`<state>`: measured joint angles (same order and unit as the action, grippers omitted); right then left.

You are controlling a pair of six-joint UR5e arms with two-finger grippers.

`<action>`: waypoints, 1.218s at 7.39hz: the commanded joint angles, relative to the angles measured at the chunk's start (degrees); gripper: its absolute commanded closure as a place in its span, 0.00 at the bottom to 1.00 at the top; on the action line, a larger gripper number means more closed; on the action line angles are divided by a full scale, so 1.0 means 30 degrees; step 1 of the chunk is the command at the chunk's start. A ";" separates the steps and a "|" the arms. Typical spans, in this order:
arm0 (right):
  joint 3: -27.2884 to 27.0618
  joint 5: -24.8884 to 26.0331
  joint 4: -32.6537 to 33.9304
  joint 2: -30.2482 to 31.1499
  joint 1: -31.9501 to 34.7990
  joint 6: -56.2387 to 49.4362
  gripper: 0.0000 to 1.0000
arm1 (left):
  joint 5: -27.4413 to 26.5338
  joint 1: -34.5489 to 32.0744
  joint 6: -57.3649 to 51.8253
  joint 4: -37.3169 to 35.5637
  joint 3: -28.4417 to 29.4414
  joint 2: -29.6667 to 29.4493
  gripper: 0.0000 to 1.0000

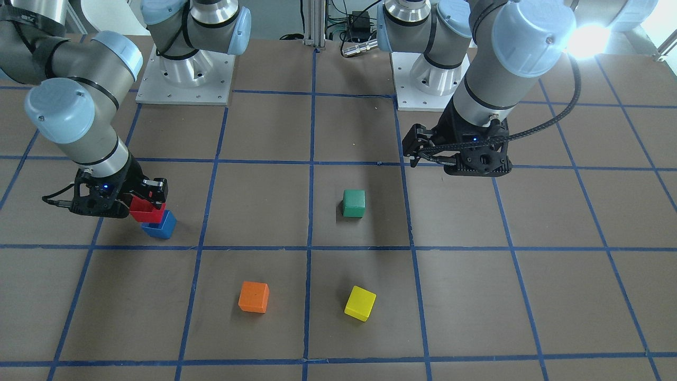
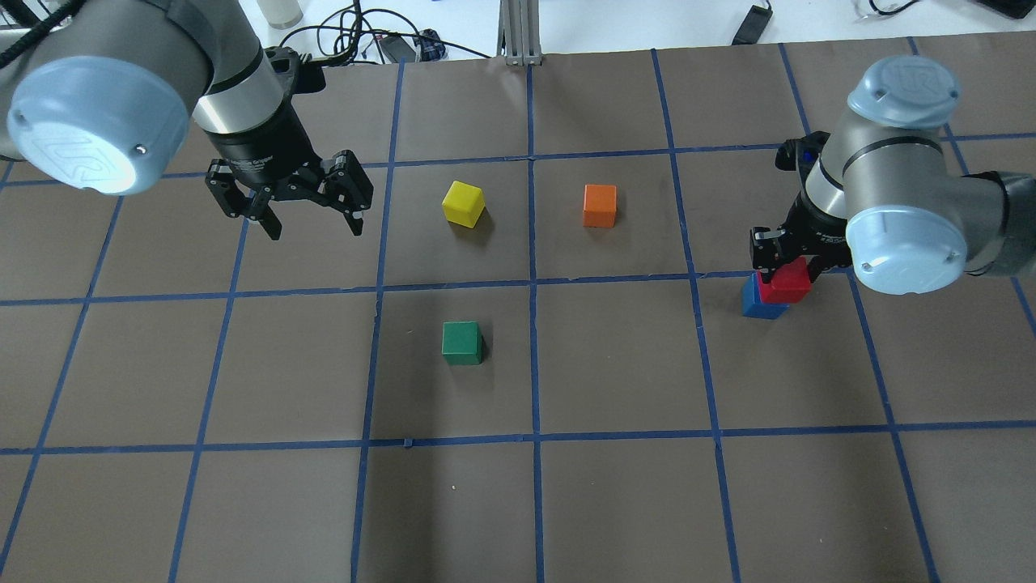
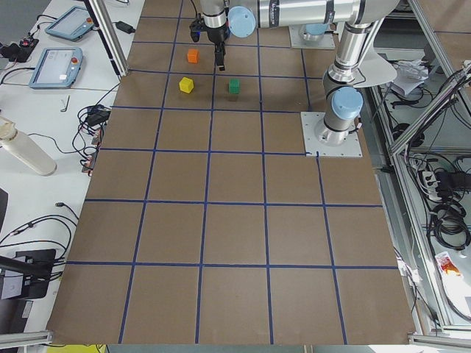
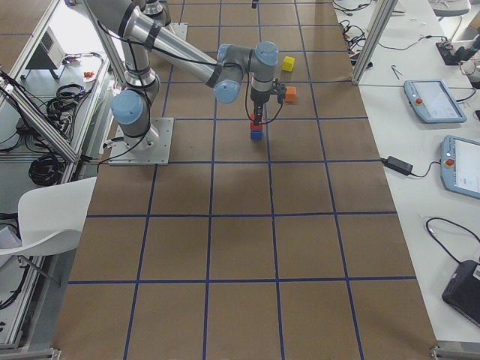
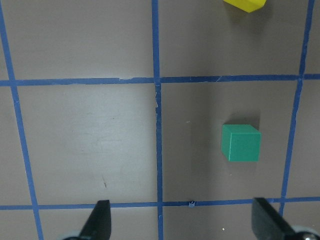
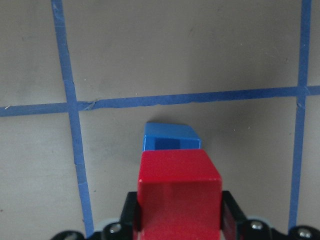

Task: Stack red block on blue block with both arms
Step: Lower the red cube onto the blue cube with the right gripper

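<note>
My right gripper (image 1: 148,204) is shut on the red block (image 1: 146,210) and holds it directly over the blue block (image 1: 161,226), which rests on the table. The two blocks look close or touching; I cannot tell which. In the overhead view the red block (image 2: 787,282) sits over the blue block (image 2: 757,301) at the right. The right wrist view shows the red block (image 6: 179,192) between my fingers, with the blue block (image 6: 170,136) showing beyond it. My left gripper (image 2: 316,228) is open and empty, raised above the table's left part, with the green cube off to one side.
A green cube (image 2: 462,342) lies near the table's middle and shows in the left wrist view (image 5: 241,142). A yellow cube (image 2: 464,203) and an orange cube (image 2: 600,206) lie farther from the robot. Blue tape lines grid the brown table (image 2: 615,502).
</note>
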<state>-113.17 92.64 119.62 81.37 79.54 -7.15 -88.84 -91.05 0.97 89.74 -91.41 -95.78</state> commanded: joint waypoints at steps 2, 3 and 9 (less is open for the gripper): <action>-0.0010 0.0000 0.0086 -0.0109 0.0000 -0.0078 0.76 | -0.0006 -0.0001 0.0000 0.0000 0.0029 -0.0005 0.00; -0.0010 -0.0029 0.0086 -0.0110 0.0000 -0.0078 0.71 | -0.0006 -0.0001 0.0000 0.0000 0.0029 -0.0005 0.00; -0.0010 0.0029 0.0086 -0.0286 0.0000 -0.0283 0.38 | -0.0006 -0.0001 0.0000 0.0000 0.0029 -0.0005 0.00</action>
<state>-113.20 92.72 119.89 80.55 79.54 -7.92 -88.87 -91.05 0.97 89.74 -91.32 -95.80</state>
